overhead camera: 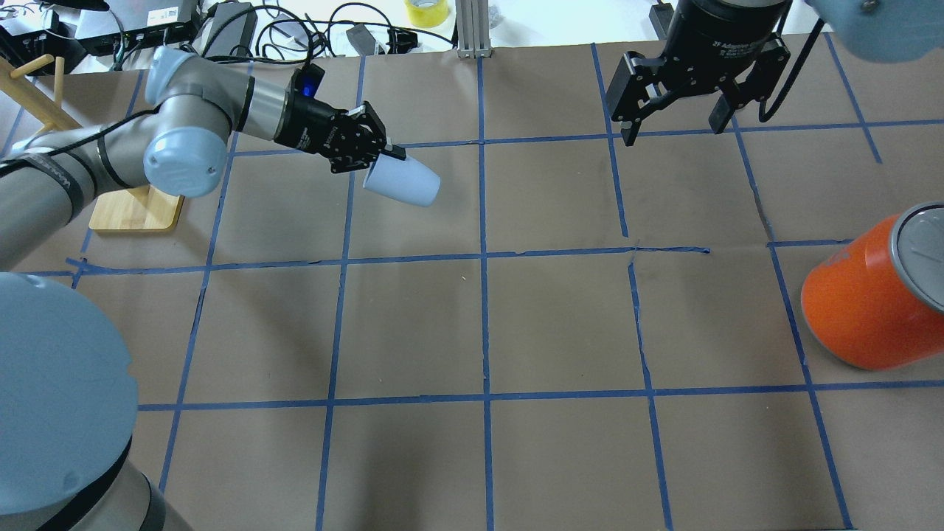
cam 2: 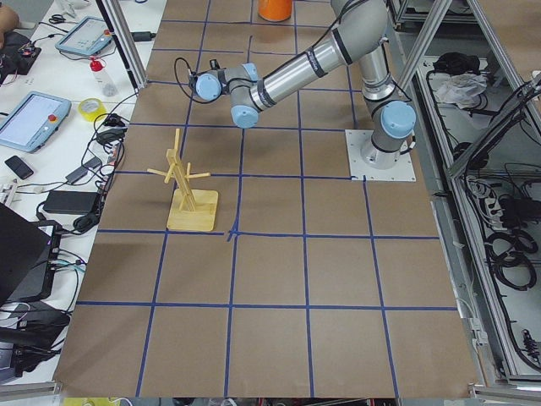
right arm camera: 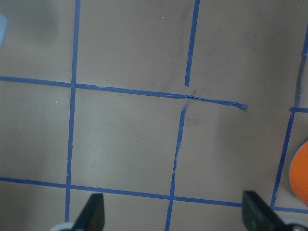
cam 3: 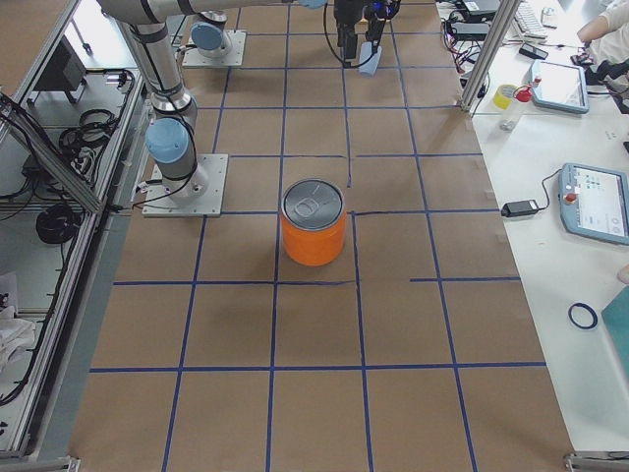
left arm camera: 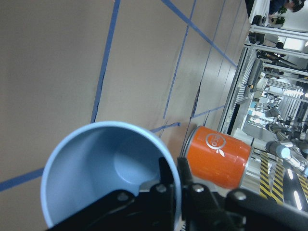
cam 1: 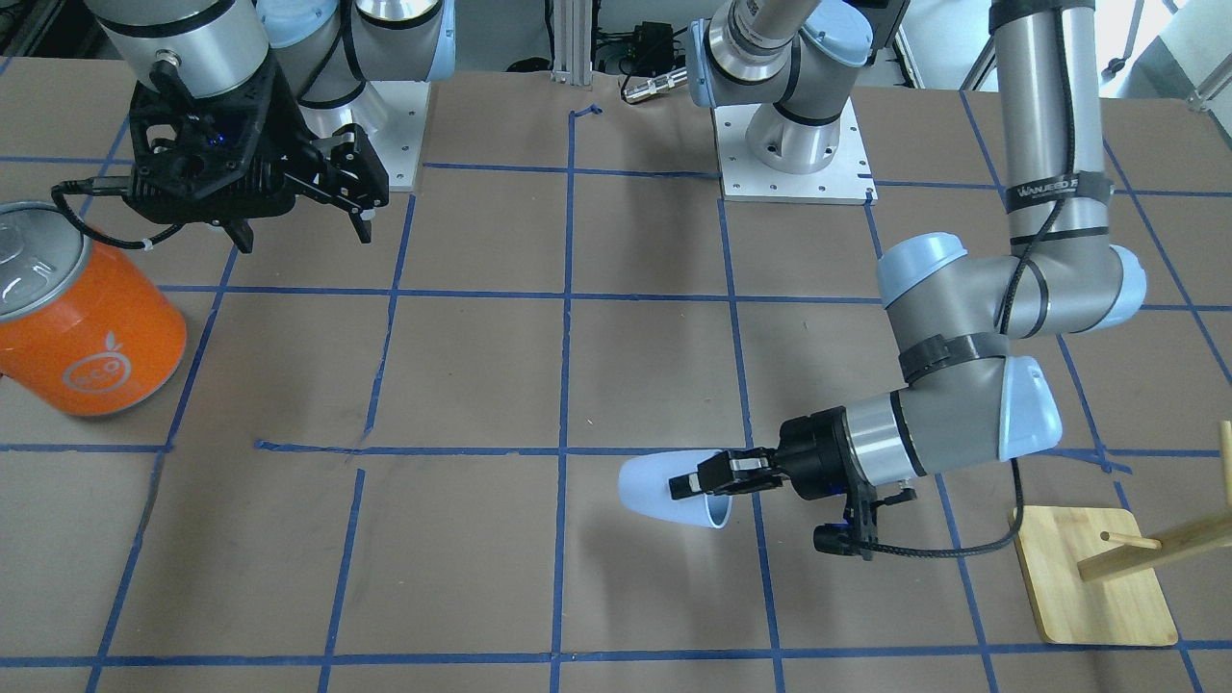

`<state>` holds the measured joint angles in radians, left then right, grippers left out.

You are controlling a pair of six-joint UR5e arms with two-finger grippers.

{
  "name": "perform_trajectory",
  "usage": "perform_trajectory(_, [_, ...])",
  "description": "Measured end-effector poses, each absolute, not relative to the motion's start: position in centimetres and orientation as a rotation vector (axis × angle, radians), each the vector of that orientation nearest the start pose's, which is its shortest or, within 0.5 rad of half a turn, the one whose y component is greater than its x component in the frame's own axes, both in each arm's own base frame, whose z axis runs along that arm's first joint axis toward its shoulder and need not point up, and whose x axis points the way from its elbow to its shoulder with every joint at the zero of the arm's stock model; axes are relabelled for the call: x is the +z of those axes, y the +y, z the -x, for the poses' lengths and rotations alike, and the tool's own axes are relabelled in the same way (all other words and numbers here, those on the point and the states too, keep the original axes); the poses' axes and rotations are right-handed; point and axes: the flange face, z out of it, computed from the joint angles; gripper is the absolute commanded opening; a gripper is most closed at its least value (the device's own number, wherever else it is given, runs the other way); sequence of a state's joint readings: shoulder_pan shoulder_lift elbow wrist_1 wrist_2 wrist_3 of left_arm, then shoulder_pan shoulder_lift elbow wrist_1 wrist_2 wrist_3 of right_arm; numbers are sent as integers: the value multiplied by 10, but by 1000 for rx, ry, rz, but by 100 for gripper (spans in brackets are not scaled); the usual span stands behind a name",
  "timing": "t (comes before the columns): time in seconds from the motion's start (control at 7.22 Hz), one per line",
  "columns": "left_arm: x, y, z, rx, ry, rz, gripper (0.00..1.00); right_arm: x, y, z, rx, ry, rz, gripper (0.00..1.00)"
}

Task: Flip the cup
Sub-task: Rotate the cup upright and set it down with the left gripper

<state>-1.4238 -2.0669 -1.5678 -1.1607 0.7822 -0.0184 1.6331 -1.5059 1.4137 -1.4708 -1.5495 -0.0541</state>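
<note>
The pale blue cup (cam 1: 664, 486) is held on its side, its mouth toward the wrist and its base pointing away. My left gripper (cam 1: 698, 481) is shut on the cup's rim, one finger inside and one outside, as the left wrist view shows at the cup (left arm camera: 110, 163). In the overhead view the cup (overhead camera: 405, 183) hangs from the left gripper (overhead camera: 383, 158) just left of the centre. My right gripper (overhead camera: 675, 129) is open and empty, high over the far right; it also shows in the front view (cam 1: 303, 236).
A large orange can (overhead camera: 870, 302) with a silver lid stands at the right edge in the overhead view, at the left edge in the front view (cam 1: 91, 322). A wooden peg rack on a board (overhead camera: 136, 210) stands at the far left, behind the left arm. Blue tape lines grid the brown table.
</note>
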Motion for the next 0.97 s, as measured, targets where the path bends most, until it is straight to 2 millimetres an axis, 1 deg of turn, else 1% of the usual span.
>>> perform_trajectory(0.14, [298, -684, 94, 52, -2500, -205, 0, 522, -506, -169, 11, 3110, 183, 100])
perform_trajectory(0.28, [314, -696, 83, 138, -2657, -119, 0, 524, -504, -169, 1, 3109, 179, 100])
perform_trajectory(0.42, [321, -703, 75, 224, -2826, 54, 0, 527, -502, -168, -10, 3114, 175, 100])
perform_trajectory(0.55, [321, -707, 68, 278, -2967, 263, 0, 530, -500, -167, -20, 3119, 177, 100])
perform_trajectory(0.69, [316, -709, 62, 290, -3058, 456, 0, 533, -498, -166, -33, 3120, 177, 100])
perform_trajectory(0.83, [307, -709, 60, 284, -3095, 558, 0, 535, -496, -165, -39, 3122, 177, 100])
perform_trajectory(0.97, [293, -703, 60, 265, -3106, 598, 0, 536, -496, -165, -43, 3123, 178, 100])
